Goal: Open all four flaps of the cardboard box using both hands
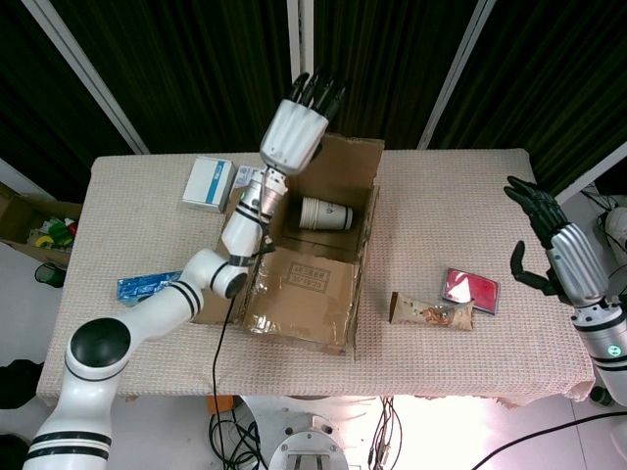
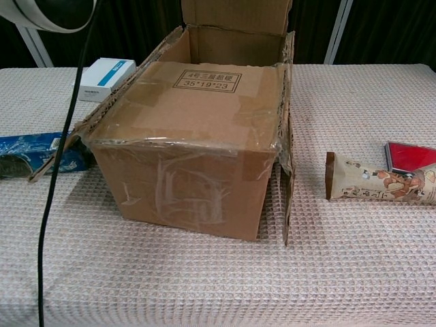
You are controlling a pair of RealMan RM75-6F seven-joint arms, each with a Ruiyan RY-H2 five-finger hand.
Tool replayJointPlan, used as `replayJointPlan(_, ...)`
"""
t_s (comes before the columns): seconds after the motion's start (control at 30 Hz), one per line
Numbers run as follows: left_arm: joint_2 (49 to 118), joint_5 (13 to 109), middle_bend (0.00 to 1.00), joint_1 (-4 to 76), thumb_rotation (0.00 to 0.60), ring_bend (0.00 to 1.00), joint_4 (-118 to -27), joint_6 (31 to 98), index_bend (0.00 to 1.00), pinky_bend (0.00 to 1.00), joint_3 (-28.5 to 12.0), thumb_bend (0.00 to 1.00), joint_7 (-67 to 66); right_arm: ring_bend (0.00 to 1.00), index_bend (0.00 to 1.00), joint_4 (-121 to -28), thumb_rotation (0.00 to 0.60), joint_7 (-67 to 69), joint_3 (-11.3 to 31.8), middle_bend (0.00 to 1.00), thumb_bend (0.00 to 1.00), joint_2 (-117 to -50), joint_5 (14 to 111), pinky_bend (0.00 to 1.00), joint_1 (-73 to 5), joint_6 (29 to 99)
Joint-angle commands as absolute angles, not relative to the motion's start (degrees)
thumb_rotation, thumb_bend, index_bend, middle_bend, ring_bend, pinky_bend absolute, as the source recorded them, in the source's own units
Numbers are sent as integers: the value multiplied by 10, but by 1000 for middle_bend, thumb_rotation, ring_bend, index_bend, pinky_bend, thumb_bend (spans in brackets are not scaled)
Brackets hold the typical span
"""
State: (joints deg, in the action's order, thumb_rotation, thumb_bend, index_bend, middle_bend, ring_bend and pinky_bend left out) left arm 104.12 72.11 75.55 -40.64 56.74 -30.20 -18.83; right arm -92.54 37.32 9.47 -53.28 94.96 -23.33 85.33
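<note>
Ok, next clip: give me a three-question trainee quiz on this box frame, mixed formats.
1. True or false: the near flap of the cardboard box lies closed over its top.
2. Multiple choice: inside the box lies a) paper cup b) red wallet c) snack bar.
3. Which hand is raised beside the lifted far flap: left hand or right hand?

Key: 1 true; 2 a; 3 left.
</note>
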Motion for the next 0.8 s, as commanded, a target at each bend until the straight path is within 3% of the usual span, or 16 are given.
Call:
replayJointPlan(0.03, 1112, 683, 92, 809, 597, 43, -297, 533, 6, 158, -310, 166, -204, 0, 0, -927, 558, 376, 94, 33, 778, -531, 951, 0, -231, 856)
replayJointPlan(0.23, 1166, 676, 87, 843, 600, 43, -197, 518, 0, 158, -300, 159, -177, 0, 0, -915, 557, 392, 91, 33, 778, -531, 947, 0, -225, 859)
replayJointPlan(0.5, 1176, 672, 86, 854, 598, 43, -148, 514, 0, 158, -287, 147, -145, 0, 0, -898, 559, 409, 90, 33, 778, -533, 944, 0, -222, 859)
replayJointPlan(0.67, 1144, 696, 85, 827, 599, 43, -184, 559, 0, 158, -262, 147, -104, 0, 0, -890, 559, 409, 88, 33, 778, -534, 945, 0, -223, 853)
replayJointPlan(0.8, 1067, 721, 86, 767, 584, 43, -304, 594, 8, 158, -232, 157, -77, 0, 0, -889, 559, 404, 78, 31, 778, -535, 957, 0, -229, 838)
